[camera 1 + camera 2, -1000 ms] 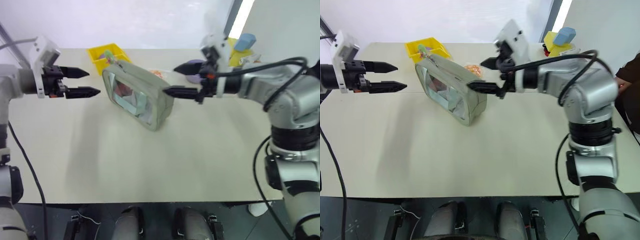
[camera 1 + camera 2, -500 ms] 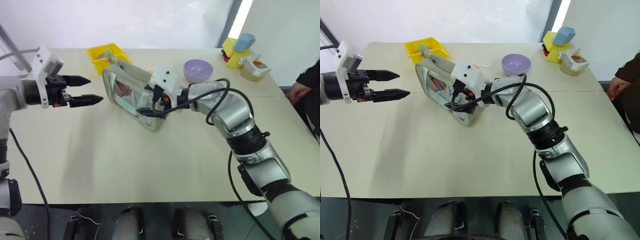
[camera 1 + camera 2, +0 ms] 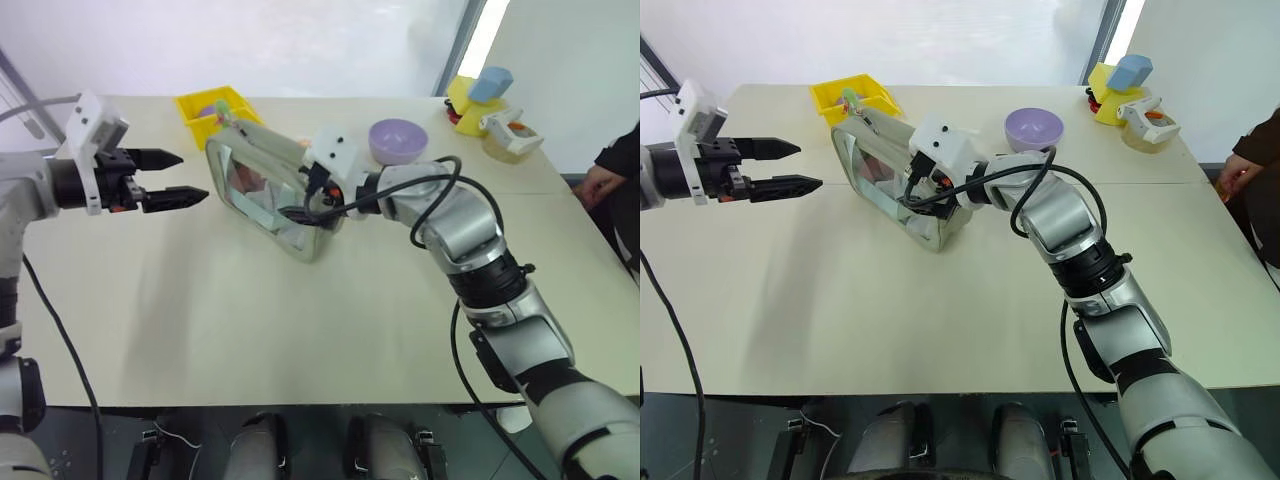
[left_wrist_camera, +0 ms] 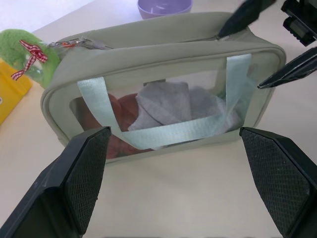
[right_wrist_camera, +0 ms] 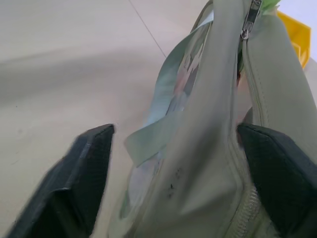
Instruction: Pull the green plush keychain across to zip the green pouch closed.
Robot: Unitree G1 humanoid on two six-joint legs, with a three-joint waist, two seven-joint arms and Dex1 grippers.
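On the table (image 3: pixel 940 330), green pouch (image 3: pixel 270 185) upright — keychain (image 4: pixel 25 57) probably far-end.

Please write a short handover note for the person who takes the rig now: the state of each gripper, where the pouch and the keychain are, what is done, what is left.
Left gripper: open, holding nothing, in the air beside the green pouch, apart from it.
Right gripper: its fingers straddle the pouch's near end, one on each side; no firm clamp is visible yet.
The pouch stands upright on the table in front of the yellow bin.
The green plush keychain hangs at the pouch's far end, by the bin, untouched.
Done: right gripper placed at the pouch.
Left: steady the pouch, take the keychain, pull it across to close the zipper.
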